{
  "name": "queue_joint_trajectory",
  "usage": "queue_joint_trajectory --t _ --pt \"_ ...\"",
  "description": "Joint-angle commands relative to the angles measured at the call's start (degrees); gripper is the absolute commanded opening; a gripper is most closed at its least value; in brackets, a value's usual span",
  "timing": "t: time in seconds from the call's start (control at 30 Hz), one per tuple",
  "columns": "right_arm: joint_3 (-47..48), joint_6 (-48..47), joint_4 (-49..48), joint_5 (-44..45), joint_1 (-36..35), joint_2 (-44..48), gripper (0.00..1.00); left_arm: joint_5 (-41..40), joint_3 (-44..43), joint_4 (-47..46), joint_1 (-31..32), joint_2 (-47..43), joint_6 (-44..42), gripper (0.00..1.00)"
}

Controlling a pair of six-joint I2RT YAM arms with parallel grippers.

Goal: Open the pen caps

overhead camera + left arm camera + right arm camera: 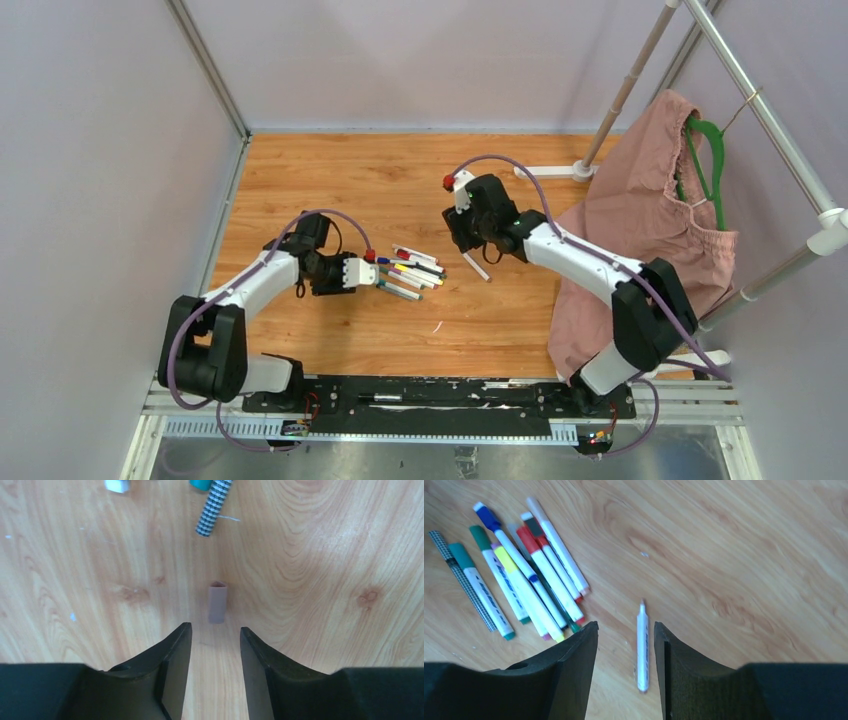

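My left gripper [215, 630] is open above the wooden table, with nothing between its fingers. A small greyish-pink pen cap [218, 602] lies loose on the wood just past its fingertips. My right gripper [625, 626] is open too, and a thin white pen barrel [642, 647] without a cap lies on the table below the gap. To its left is a pile of capped markers [531, 575] with blue [488, 517], red [527, 539], yellow [505, 558] and green [479, 536] caps. From above, the left gripper [374, 277] is at the pile's [415, 272] left end and the right gripper [466, 243] is beside the lone barrel [477, 267].
A black-and-white checkered pen [212, 507] lies at the near end of the pile. A pink garment [640, 225] on a green hanger [708, 160] hangs from a metal rack at the right, close to the right arm's elbow. Grey walls enclose the table's back and left.
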State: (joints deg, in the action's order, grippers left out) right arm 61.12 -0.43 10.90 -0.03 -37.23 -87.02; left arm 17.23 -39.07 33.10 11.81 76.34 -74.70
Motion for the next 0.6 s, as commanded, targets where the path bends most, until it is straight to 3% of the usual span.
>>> queue_joint_trajectory --t 0.0,0.13,0.57 --pt "6.93 -3.92 2.32 -8.47 -0.81 -8.58 0.5 3.07 -5.77 5.9 0.01 -2.7 3.36 0.5" --pt "12.81 -5.22 3.21 -13.04 -1.22 -15.93 0.47 6.36 -12.47 11.34 -1.26 -4.61 6.78 0.64" --pt "20.08 -6.43 2.84 -16.6 -3.75 -26.47 0.44 11.2 -20.85 15.33 -7.03 -5.75 16.26 0.68"
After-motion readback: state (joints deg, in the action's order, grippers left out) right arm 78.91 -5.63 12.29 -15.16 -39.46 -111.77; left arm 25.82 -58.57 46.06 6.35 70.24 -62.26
